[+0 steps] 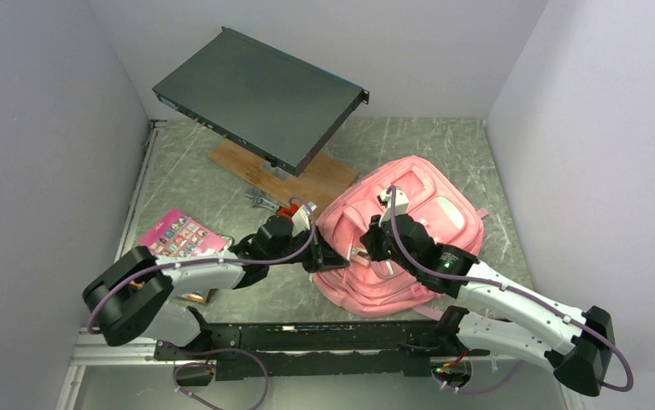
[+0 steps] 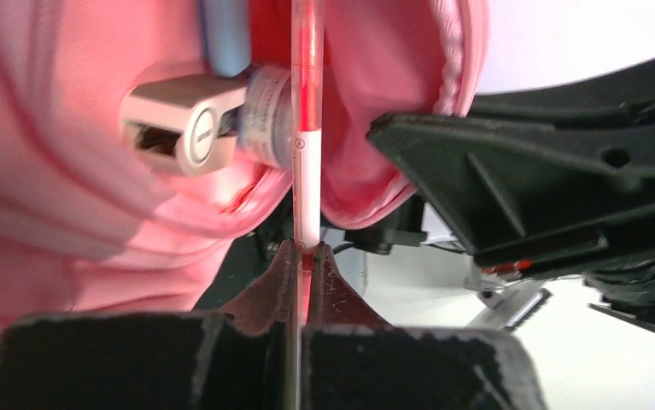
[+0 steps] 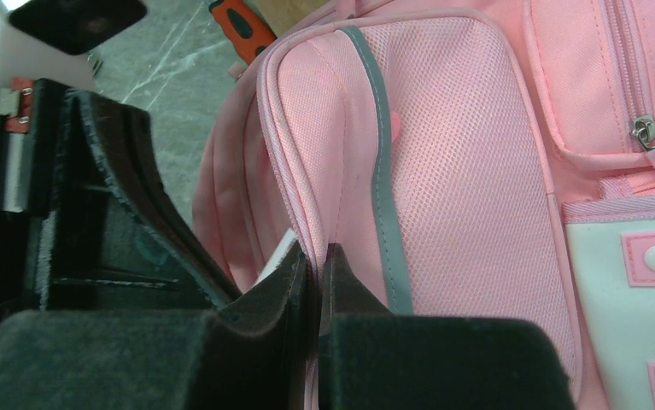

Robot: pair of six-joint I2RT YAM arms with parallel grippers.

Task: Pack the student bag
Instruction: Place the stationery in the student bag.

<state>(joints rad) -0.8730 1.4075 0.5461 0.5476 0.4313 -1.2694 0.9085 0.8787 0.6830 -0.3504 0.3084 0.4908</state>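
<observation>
The pink student bag (image 1: 430,213) lies on the table at centre right, its side pocket facing my arms. My left gripper (image 1: 317,256) is at the bag's left edge; in the left wrist view it (image 2: 307,252) is shut on a thin red and white stick-like thing (image 2: 307,171) that reaches up into the bag's open pink mouth (image 2: 392,102). A silver-white object (image 2: 189,128) sits inside that opening. My right gripper (image 1: 366,246) is on the bag's near side; in the right wrist view it (image 3: 317,254) is shut on the pink rim of the mesh pocket (image 3: 460,171).
A flat black rack unit (image 1: 260,94) rests tilted over a wooden board (image 1: 311,175) at the back. A pink book (image 1: 183,235) lies at the left. An orange-handled tool (image 1: 288,209) and a metal tool (image 1: 260,201) lie between the board and the bag. White walls enclose the table.
</observation>
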